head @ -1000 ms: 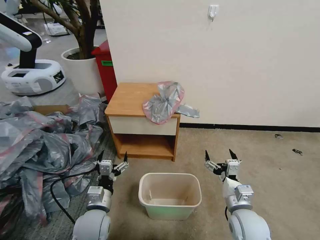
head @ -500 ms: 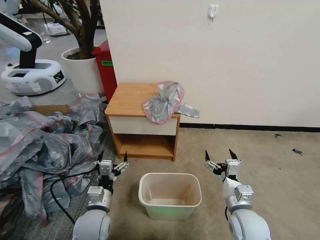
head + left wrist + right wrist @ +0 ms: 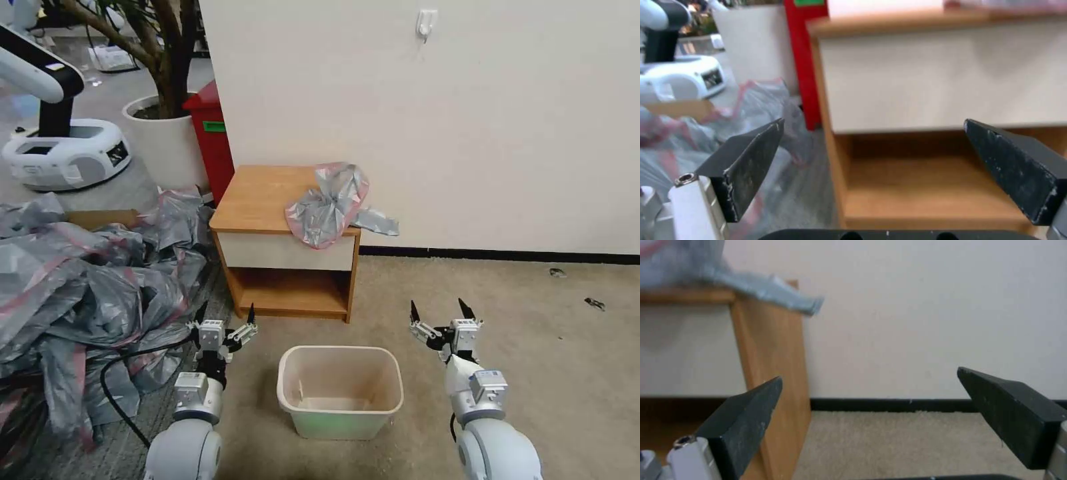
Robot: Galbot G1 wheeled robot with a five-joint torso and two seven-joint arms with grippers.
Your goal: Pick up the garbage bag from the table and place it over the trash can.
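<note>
The garbage bag (image 3: 330, 203) lies crumpled on the right part of the table (image 3: 257, 193), silvery-grey with a pink-red rim, one corner hanging past the table's right edge (image 3: 773, 293). The beige trash can (image 3: 340, 390) stands empty on the carpet in front of the table. My left gripper (image 3: 225, 313) hovers open to the left of the trash can, facing the table's shelf gap (image 3: 925, 180). To the right of the can my right gripper (image 3: 437, 308) is open too, with nothing between its fingers.
A big heap of grey bags (image 3: 87, 293) covers the floor on the left, with a black cable across it. A tall red bin (image 3: 212, 143) and a white plant pot (image 3: 163, 143) stand behind the table. The wall (image 3: 433, 120) is right behind; bare carpet (image 3: 547, 333) lies to the right.
</note>
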